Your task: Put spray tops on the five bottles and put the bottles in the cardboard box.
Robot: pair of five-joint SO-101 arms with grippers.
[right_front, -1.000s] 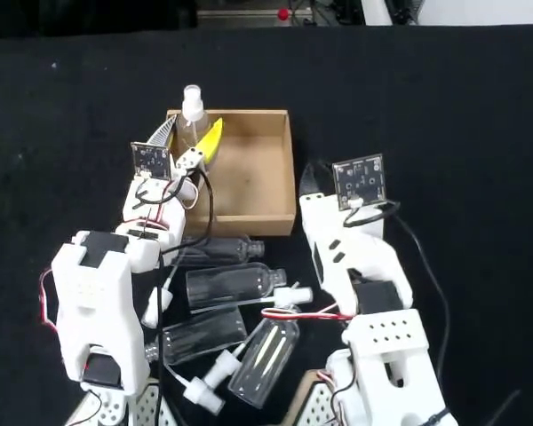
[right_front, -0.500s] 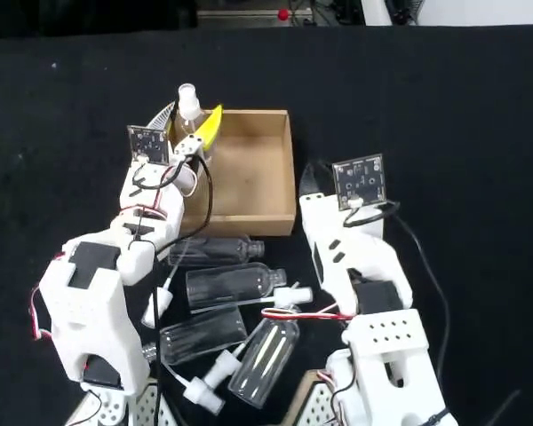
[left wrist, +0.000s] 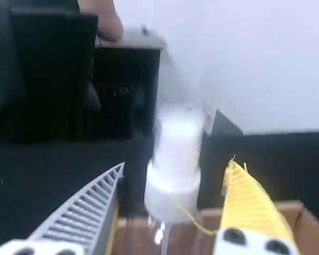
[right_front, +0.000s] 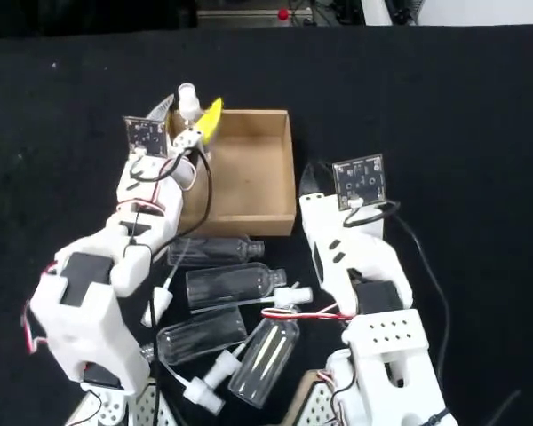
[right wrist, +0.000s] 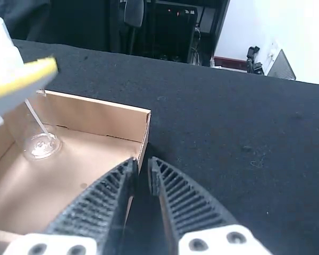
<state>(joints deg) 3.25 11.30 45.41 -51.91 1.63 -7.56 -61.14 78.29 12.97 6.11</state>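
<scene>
Left gripper (right_front: 195, 99) has shifted up frame along capped bottle (right_front: 188, 94) over last second. Jaws spread either side of spray top, not pinching. Bottle stands in upper-left corner of cardboard box (right_front: 249, 222), so first one likely delivered. Right gripper (right wrist: 140, 162) sits beside box's right wall, jaws pressed together. Four bottles (right_front: 226, 286) lie on table.

A lab — black-draped table (right_front: 444, 106), dark equipment rack (right wrist: 173, 32) behind.

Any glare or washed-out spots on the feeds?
Left wrist view: the white spray top nearly merges into the bright wall behind it. High view: the lying bottles carry bright streaks. Right wrist view: the cardboard box is evenly lit.
</scene>
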